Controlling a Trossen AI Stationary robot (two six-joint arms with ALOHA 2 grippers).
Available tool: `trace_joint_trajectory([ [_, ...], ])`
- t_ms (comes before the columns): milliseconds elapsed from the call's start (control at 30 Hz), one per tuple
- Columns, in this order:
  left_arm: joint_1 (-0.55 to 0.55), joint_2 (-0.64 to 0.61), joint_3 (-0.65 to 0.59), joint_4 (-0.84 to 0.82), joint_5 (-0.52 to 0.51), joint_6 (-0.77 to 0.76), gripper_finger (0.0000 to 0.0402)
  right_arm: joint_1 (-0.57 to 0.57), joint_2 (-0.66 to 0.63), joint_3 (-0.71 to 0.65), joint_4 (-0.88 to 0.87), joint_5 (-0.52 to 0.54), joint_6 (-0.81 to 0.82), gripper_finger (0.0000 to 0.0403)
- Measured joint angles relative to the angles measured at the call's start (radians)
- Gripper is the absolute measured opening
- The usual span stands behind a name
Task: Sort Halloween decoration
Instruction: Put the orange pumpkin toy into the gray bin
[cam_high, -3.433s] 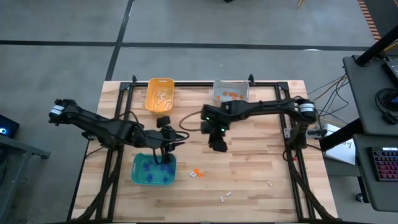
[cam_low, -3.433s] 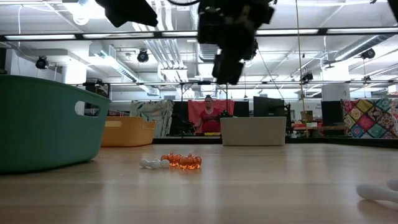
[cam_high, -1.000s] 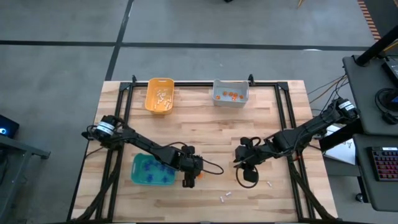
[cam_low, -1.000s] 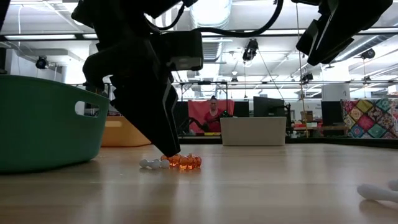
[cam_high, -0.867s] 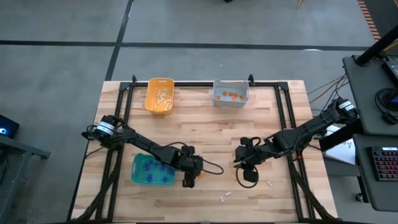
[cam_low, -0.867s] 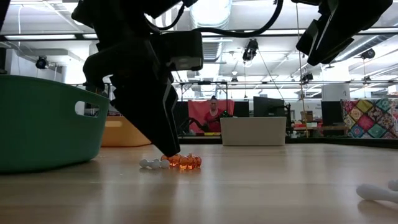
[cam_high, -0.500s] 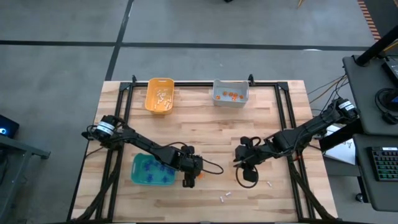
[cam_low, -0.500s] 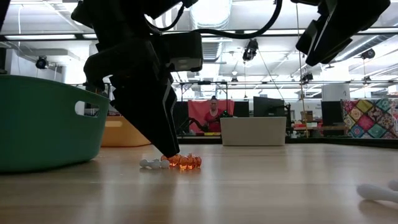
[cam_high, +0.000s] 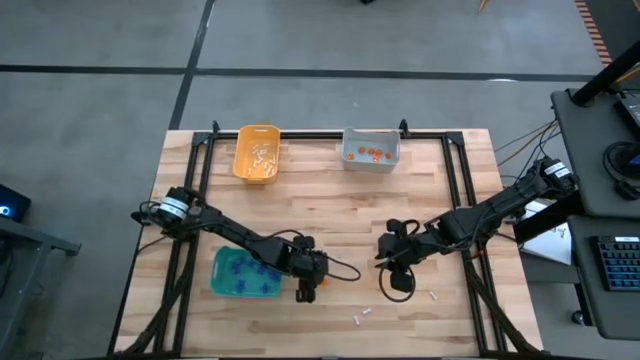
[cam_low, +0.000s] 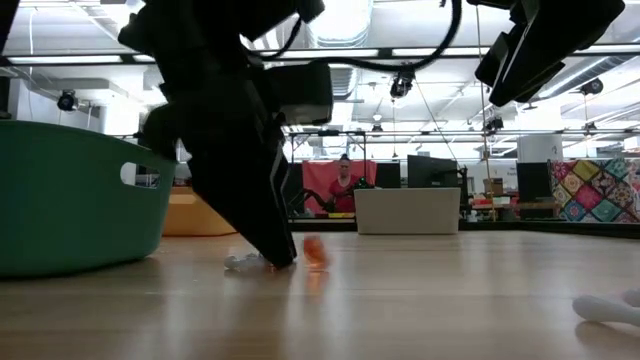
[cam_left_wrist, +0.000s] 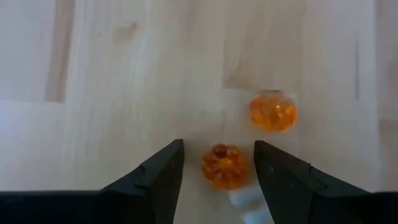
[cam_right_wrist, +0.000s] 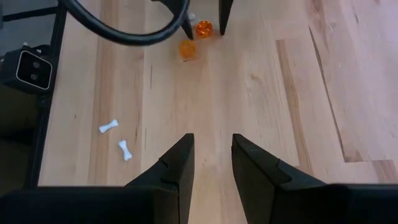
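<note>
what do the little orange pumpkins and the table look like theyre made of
Orange pumpkins: likely clear plastic or resin, glossy; light glows through the ribbed, bumpy bodies. Table: wood planks with a pale matte finish; grain and board seams show.

Between my black left hand (cam_left_wrist: 217, 171) fingers sits an orange pumpkin (cam_left_wrist: 224, 165); another orange one (cam_left_wrist: 273, 112) lies on pale wood-grain worktop (cam_left_wrist: 112, 74).

change: one orange pumpkin (cam_low: 314, 251) knocked loose | left gripper (cam_left_wrist: 217, 165) moved down a lot
</note>
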Motion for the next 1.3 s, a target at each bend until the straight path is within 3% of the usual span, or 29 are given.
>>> trace_joint_trajectory([
  [600,0.005,0.002,0.053,-0.143,-0.015,-0.005,0.0128,0.000,0.000,-0.001,0.000,0.000,0.002,0.0096],
  [1067,0.013,-0.026,0.054,-0.125,-0.025,0.064,0.0019,0.000,0.000,-0.001,0.000,0.000,-0.007,0.0096],
  [1300,0.065,-0.108,0.053,-0.149,-0.027,0.152,0.0001,0.000,0.000,-0.001,0.000,0.011,-0.039,0.0096],
])
